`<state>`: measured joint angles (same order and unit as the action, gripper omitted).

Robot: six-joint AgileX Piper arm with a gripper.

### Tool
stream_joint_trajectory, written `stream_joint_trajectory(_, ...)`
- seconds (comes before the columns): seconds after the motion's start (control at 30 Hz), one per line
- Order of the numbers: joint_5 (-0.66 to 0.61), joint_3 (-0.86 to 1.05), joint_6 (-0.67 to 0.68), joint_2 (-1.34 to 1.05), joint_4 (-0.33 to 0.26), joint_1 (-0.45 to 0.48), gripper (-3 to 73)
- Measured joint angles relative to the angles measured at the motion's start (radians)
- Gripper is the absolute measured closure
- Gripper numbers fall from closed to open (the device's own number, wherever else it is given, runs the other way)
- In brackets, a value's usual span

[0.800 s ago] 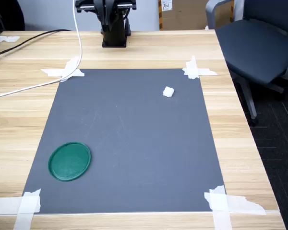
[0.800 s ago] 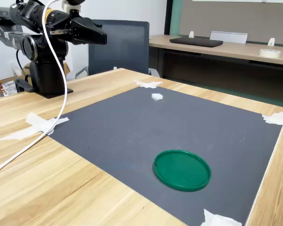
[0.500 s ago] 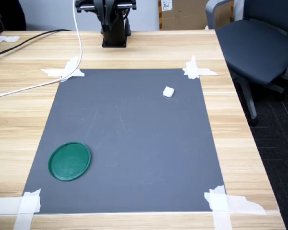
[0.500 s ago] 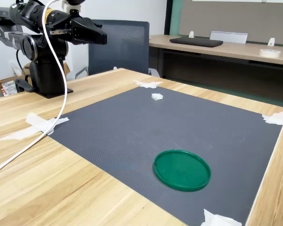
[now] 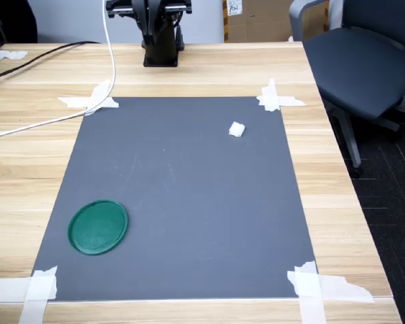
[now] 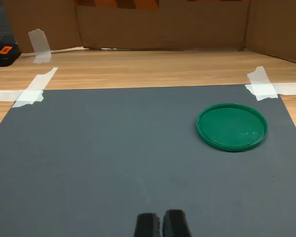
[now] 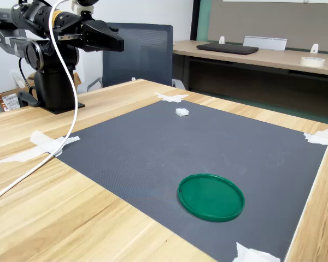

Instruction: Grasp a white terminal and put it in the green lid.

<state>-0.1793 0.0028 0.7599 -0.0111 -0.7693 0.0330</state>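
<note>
A tiny white terminal (image 5: 237,129) (image 7: 181,112) lies on the dark grey mat, near the corner at the first exterior view's upper right. The green lid (image 5: 98,227) (image 7: 211,196) (image 6: 232,127) rests flat and empty near the mat's opposite corner. My gripper (image 7: 118,42) (image 6: 162,224) is held high over the table's edge beside the arm's base, far from both things, its fingertips together and holding nothing. The wrist view shows the lid but not the terminal.
The grey mat (image 5: 182,202) is taped to a wooden table (image 5: 337,196) at its corners. A white cable (image 5: 47,121) trails from the arm across the wood. The arm's black base (image 5: 160,40) stands at the table's back edge. An office chair (image 5: 364,61) sits beside the table.
</note>
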Motion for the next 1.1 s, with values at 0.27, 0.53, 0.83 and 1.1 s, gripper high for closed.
stream_joint_trajectory(0.27, 0.0, 0.0, -0.001, 0.0, 0.0, 0.0, 72.3)
stream_joint_trajectory(0.53, -0.005, -0.001, 0.0, 0.022, 0.0, 0.0, 72.4)
stream_joint_trajectory(0.83, -0.122, -0.106, 0.021, 0.16, 0.035, 0.0, 72.4)
stream_joint_trajectory(1.1, -0.234, -0.253, 0.093, 0.309, 0.159, 0.0, 72.4)
